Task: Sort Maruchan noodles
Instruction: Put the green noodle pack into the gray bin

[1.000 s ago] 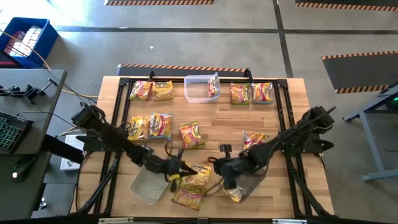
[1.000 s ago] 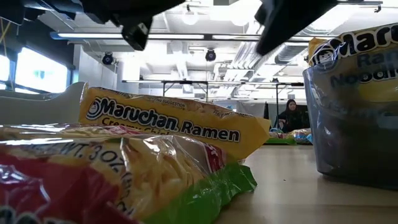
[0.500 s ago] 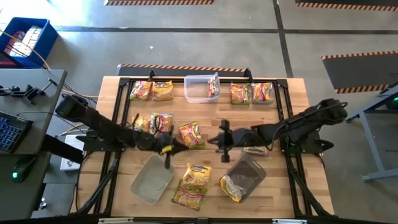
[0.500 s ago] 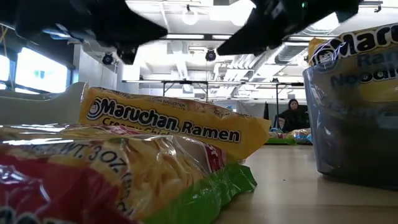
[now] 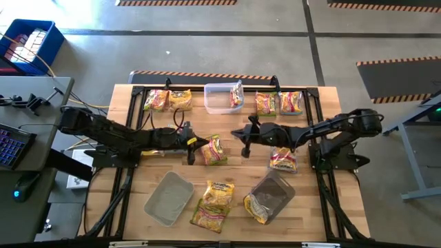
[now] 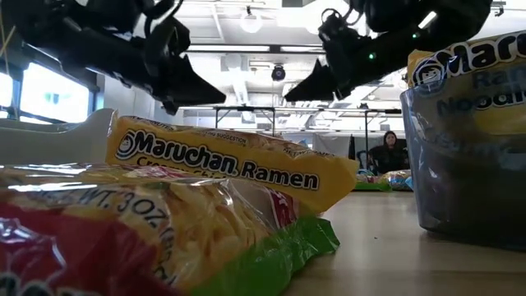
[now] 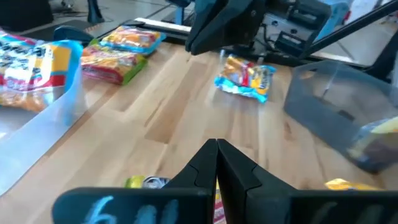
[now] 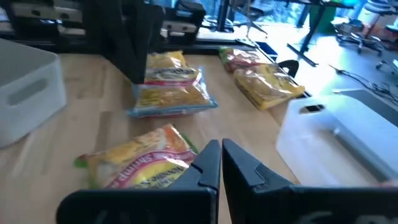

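Wooden table (image 5: 324, 117) — its near edge carries two grey tubs, one empty (image 5: 168, 198), one (image 5: 270, 197) holding a packet, with two Maruchan noodles packets (image 5: 214, 205) between them. Mid-table, the left gripper (image 5: 191, 150) and right gripper (image 5: 244, 142) hover clenched and empty, a packet (image 5: 212, 149) between their tips, bare wood around. More packets line the far edge beside a third tub (image 5: 220, 98).

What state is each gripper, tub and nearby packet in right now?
Left gripper: shut, empty, above table.
Right gripper: shut, empty, above table.
Back tub: upright, one packet inside.
Left front tub: empty.
Right front tub: one packet inside.
Middle packet: flat on table, not held.
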